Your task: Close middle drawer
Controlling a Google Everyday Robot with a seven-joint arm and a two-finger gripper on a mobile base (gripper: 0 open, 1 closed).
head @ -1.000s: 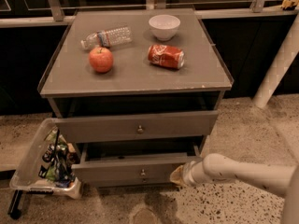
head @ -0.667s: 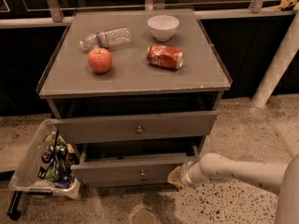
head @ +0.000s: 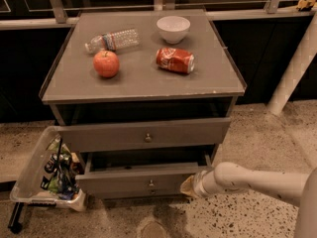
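Observation:
The middle drawer point(head: 133, 181) is the lower grey drawer with a small brass knob point(head: 151, 183). It stands pulled out a little from the grey cabinet point(head: 143, 83), below the taller-fronted knobbed drawer point(head: 143, 133), which also stands slightly out. My gripper point(head: 189, 186) is at the end of the white arm point(head: 247, 180) coming from the right. It rests against the right end of the middle drawer's front.
On the cabinet top lie a plastic bottle point(head: 113, 39), a red apple point(head: 106, 63), a white bowl point(head: 173, 29) and a tipped red soda can point(head: 175, 60). A clear bin with snack packets point(head: 47, 175) stands at the cabinet's left. A white post point(head: 294, 68) rises at the right.
The arm and gripper have stayed against the drawer's right end. The view has not shifted. The drawer's position looks about the same.

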